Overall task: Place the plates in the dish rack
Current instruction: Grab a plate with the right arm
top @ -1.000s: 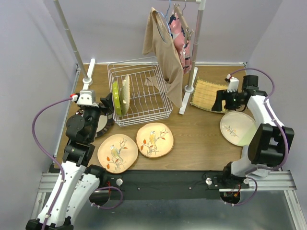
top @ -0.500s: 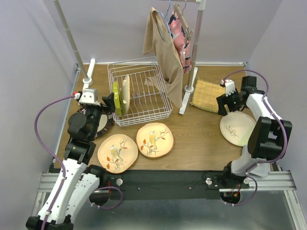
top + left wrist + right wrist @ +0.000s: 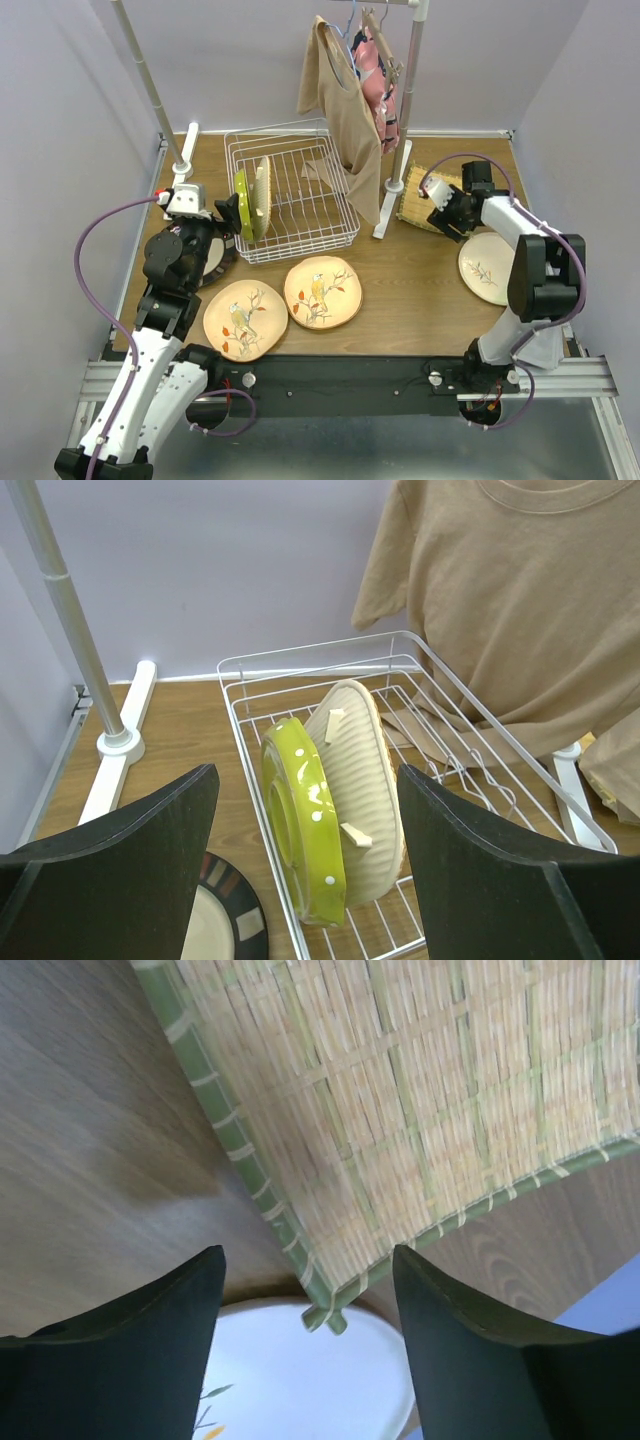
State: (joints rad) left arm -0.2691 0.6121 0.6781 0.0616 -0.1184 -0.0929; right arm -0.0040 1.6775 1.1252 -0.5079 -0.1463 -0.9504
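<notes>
The white wire dish rack [image 3: 300, 205] holds a lime dotted plate [image 3: 241, 205] and a cream ribbed plate [image 3: 262, 195] upright at its left end. My left gripper [image 3: 222, 213] is open and empty beside the rack's left side, above a dark-rimmed plate [image 3: 214, 260]. In the left wrist view the lime plate [image 3: 300, 830] and the cream plate [image 3: 362, 775] lie between my open fingers. Two peach bird plates [image 3: 245, 318] [image 3: 323, 292] lie in front. My right gripper [image 3: 442, 216] is open over the near corner of the yellow woven mat [image 3: 425, 190] [image 3: 400, 1090], beside a cream-green plate [image 3: 495, 268] [image 3: 300, 1380].
A white clothes-rail stand [image 3: 410, 110] stands between the rack and the woven mat, its foot [image 3: 392, 190] on the table. A tan shirt [image 3: 345, 110] hangs from it over the rack's right end. A second pole [image 3: 155, 95] stands at the back left.
My right gripper has swung left, from the woven mat's right side to its near corner. The left arm has barely moved.
</notes>
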